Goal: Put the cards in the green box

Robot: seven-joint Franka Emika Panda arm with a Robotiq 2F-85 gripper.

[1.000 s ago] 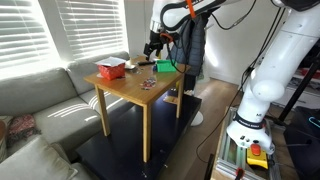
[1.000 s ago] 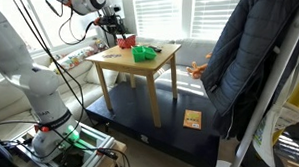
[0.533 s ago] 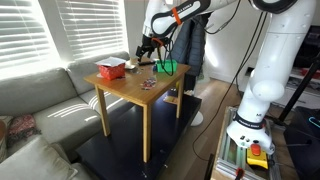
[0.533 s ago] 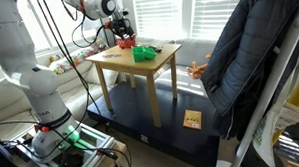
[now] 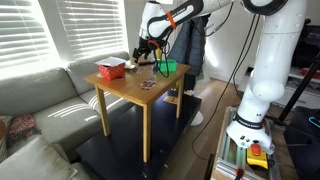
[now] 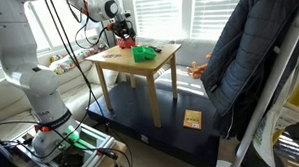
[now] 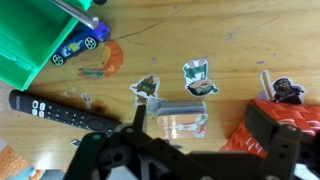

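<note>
A small deck of cards (image 7: 181,117) lies flat on the wooden table (image 5: 140,95). Loose picture cards (image 7: 198,78) lie just beyond it. The bright green box (image 7: 35,40) is at the upper left of the wrist view and shows in both exterior views (image 5: 166,67) (image 6: 143,54). My gripper (image 7: 196,138) hovers above the deck, open, with a finger on either side and nothing held. It hangs over the far side of the table in both exterior views (image 5: 149,46) (image 6: 121,28).
A red box (image 7: 282,122) (image 5: 111,69) sits close beside the deck. A black remote (image 7: 58,111) and a blue toy car (image 7: 78,46) lie near the green box. More cards (image 5: 148,84) lie mid-table. A sofa (image 5: 40,95) and a hanging coat (image 6: 249,60) flank the table.
The arm has swung across the back of the table towards the red box and come slightly lower. Nothing on the table has moved.
</note>
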